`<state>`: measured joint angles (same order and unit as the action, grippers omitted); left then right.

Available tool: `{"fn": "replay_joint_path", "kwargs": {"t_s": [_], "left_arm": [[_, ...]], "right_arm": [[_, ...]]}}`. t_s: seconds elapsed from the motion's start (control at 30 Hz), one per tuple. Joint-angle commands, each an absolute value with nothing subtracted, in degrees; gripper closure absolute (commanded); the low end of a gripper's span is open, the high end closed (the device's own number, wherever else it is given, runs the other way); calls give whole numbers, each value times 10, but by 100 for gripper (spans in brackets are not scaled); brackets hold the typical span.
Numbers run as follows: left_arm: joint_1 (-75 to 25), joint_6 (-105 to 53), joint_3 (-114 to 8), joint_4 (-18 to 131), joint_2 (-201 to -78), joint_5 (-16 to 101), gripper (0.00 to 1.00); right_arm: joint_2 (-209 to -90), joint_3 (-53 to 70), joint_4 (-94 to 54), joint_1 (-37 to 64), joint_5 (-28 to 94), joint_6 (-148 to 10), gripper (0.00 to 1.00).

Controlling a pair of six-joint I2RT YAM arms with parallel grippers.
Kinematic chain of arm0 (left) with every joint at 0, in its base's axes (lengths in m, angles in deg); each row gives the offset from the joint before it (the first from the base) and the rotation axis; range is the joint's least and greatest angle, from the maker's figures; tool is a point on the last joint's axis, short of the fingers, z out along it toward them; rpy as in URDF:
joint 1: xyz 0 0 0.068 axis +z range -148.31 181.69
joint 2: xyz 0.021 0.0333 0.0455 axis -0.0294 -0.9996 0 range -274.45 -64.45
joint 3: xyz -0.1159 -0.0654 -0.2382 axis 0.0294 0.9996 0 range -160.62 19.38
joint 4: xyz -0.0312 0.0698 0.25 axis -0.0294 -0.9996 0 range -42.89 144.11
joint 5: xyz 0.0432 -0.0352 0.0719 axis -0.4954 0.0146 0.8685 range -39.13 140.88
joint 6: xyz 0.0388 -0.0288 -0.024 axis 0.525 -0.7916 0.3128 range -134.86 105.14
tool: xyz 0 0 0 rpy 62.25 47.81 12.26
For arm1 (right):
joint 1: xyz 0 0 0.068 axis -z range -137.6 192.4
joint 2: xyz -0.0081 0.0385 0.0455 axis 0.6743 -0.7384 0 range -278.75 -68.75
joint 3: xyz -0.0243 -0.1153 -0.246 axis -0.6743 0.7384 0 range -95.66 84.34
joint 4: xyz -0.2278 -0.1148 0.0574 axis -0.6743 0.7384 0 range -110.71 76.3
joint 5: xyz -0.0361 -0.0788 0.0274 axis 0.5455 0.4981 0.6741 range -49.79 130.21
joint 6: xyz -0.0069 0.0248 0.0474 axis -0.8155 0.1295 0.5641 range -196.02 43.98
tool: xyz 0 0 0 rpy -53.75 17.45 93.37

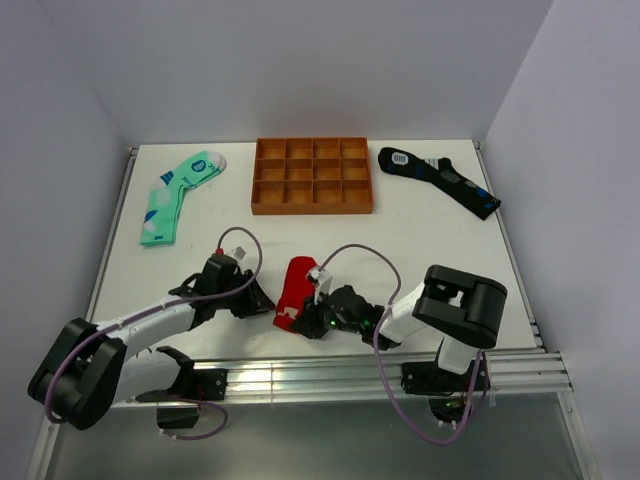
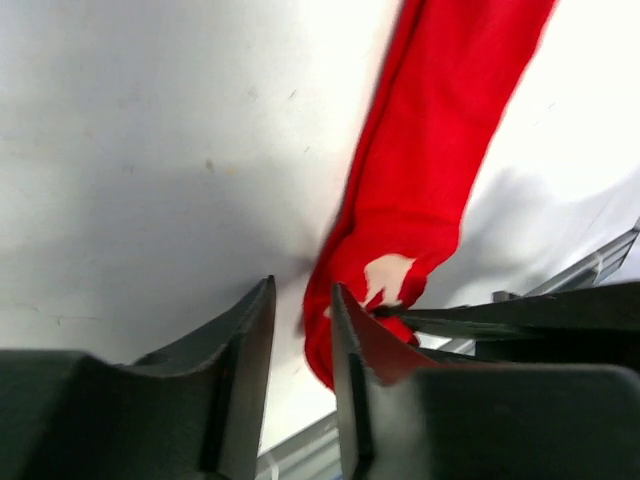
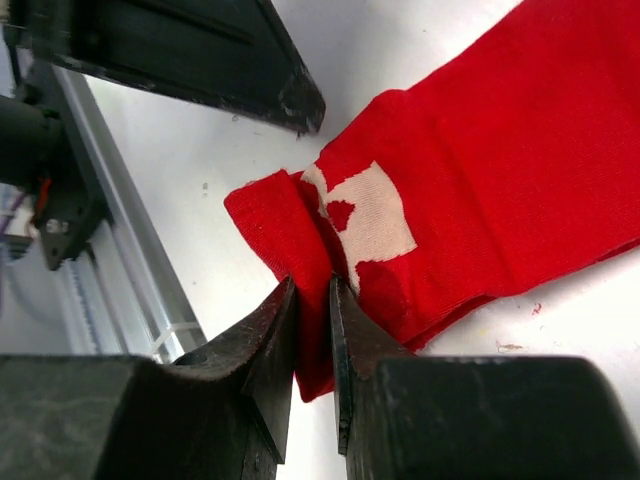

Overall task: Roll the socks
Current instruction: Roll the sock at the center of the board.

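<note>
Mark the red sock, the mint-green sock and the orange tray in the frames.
red sock (image 1: 296,287): top view, middle of its length.
mint-green sock (image 1: 170,205): top view, on the leg part.
orange tray (image 1: 312,208): top view, on its near wall.

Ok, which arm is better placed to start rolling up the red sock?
Probably the right. The right gripper is pinching the folded near end of the red sock, while the left gripper stands open beside the sock, with bare table and the sock's edge between its fingers.

Orange gridded tray (image 1: 312,208), white table (image 1: 420,240), metal rail (image 1: 330,375)
</note>
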<state>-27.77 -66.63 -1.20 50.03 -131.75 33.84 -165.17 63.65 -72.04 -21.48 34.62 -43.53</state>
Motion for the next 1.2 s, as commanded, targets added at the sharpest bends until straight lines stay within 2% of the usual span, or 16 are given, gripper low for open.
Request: {"fn": "replay_joint_path", "kwargs": {"t_s": [0.0, 0.23, 0.6, 1.17], "left_arm": [[-293, -676, 1, 571, -1276, 388, 64], [-350, -672, 28, 617, -1247, 456, 60], [-401, -673, 89, 658, -1184, 524, 59], [-426, -672, 192, 815, -1136, 513, 52]], "right_arm": [[-1691, 642, -579, -195, 287, -410, 76], [-1708, 624, -533, -148, 190, -374, 76], [-1708, 599, -432, -100, 135, -354, 77], [-1714, 567, -336, -61, 99, -352, 79]]}}
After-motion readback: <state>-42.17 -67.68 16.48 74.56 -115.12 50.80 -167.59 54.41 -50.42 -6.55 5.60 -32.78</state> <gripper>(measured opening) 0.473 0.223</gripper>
